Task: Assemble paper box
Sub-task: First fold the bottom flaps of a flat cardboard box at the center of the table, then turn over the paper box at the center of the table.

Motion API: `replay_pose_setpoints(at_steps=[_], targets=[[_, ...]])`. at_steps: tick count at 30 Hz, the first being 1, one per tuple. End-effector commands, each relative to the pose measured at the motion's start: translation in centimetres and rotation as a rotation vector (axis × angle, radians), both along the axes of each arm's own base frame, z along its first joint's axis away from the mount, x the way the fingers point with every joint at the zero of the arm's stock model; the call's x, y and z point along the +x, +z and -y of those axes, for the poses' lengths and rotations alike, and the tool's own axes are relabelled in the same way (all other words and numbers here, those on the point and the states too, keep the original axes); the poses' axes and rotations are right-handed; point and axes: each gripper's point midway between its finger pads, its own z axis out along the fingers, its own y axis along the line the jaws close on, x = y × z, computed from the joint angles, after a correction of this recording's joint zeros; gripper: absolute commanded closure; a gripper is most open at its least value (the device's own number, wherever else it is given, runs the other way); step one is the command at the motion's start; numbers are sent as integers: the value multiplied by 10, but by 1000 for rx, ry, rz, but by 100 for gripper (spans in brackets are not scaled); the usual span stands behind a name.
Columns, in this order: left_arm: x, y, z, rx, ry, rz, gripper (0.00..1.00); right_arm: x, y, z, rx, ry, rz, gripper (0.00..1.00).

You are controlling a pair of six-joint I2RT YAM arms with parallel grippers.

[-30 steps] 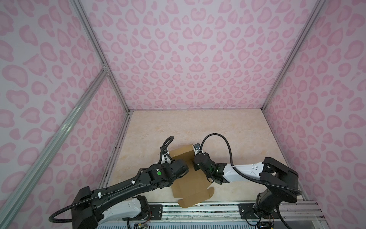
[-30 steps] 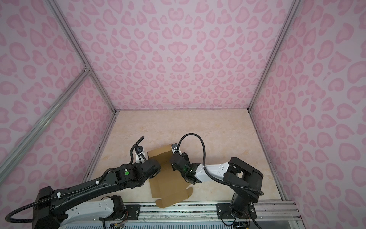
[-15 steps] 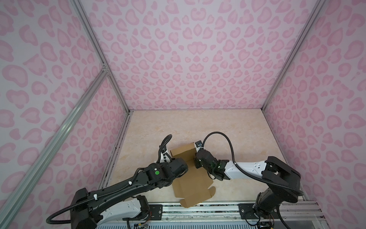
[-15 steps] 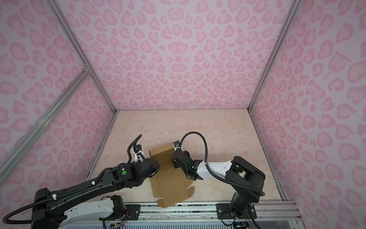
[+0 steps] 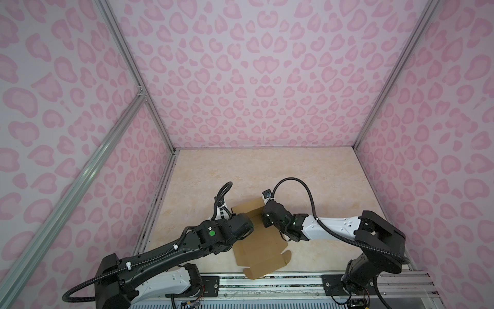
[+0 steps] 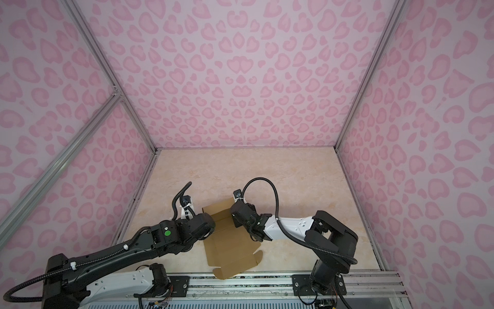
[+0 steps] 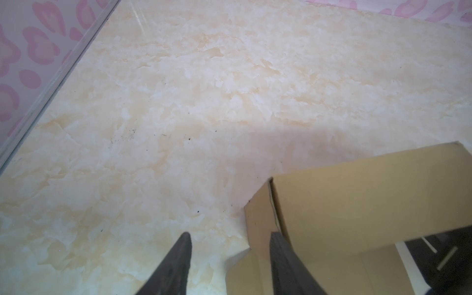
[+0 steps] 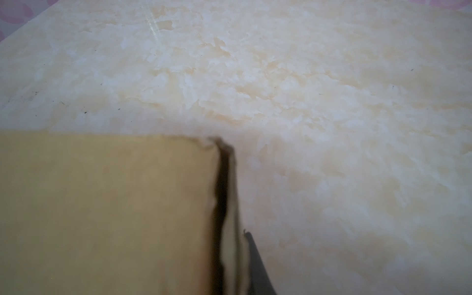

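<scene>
In both top views: one paper box (image 5: pixel 258 250), plain brown, mostly flat on one pale table (image 5: pixel 267 171), far end folded up into a low wall, near corner poking out over one metal rail (image 5: pixel 302 285). Two arms, one at each side of the box. One left arm (image 5: pixel 165 251), black, reaching in to the box's left edge. One right arm (image 5: pixel 334 226), white and black, reaching in to the box's far right corner, right at the raised wall. Tool tips of both hidden from up here. Three pink spotted walls (image 5: pixel 267 80) around, well away from the box. In the left wrist view: one left gripper (image 7: pixel 231 235) with two dark fingers (image 7: pixel 178 265), spread wide apart, pinching nothing. One finger out over bare table beside the box, not touching it. Other finger right against the paper box (image 7: pixel 357 199) at one upright corner, with a short side flap standing between the two. In the right wrist view: one right gripper (image 8: pixel 240 255) close up at the edge of the paper box (image 8: pixel 102 217), all a bit blurry. Only one dark finger (image 8: pixel 258 268) showing, tight beside a thin upright flap of the box. Second finger hidden behind the cardboard. Cannot tell whether pressed together on the flap or let loose.
</scene>
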Motion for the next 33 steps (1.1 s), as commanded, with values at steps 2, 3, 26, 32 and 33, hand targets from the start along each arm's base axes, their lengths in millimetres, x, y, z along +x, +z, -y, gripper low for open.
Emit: replay_pose_setpoints(at_steps=[2,3,26,32,33], targets=[[2,8,-5,15,21,24,47,-1,0,4,3,-18,-4,90],[2,8,-6,17,22,26,47,-1,1,4,7,-18,-3,90],[-11,36,-32,22,13,47,44,-27,6,64,-42,-70,-450,100],[-13,43,-30,9,-18,34,42,-44,12,79,-81,5,-573,100],[-13,43,-28,8,-24,28,42,-47,11,79,-80,16,-603,100]])
